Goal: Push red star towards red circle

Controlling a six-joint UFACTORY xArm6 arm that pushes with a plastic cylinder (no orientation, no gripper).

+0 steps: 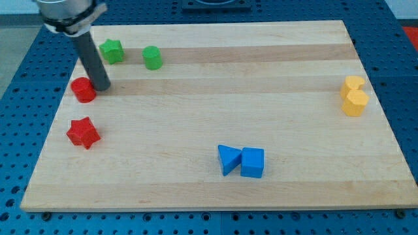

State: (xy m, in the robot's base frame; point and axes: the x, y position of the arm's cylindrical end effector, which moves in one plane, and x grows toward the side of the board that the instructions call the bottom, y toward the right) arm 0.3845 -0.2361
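The red star (83, 132) lies near the board's left edge, below the red circle (83, 89). The two are apart, with a gap of bare wood between them. My tip (102, 87) stands right beside the red circle, on its right side, touching or nearly touching it. The tip is above and slightly right of the red star, well apart from it. The dark rod rises from the tip toward the view's top left.
A green star (112, 51) and a green cylinder (152, 57) lie near the top left. A blue triangle (228, 158) and a blue cube (253, 162) sit together at bottom centre. Two yellow blocks (354, 96) sit at the right edge.
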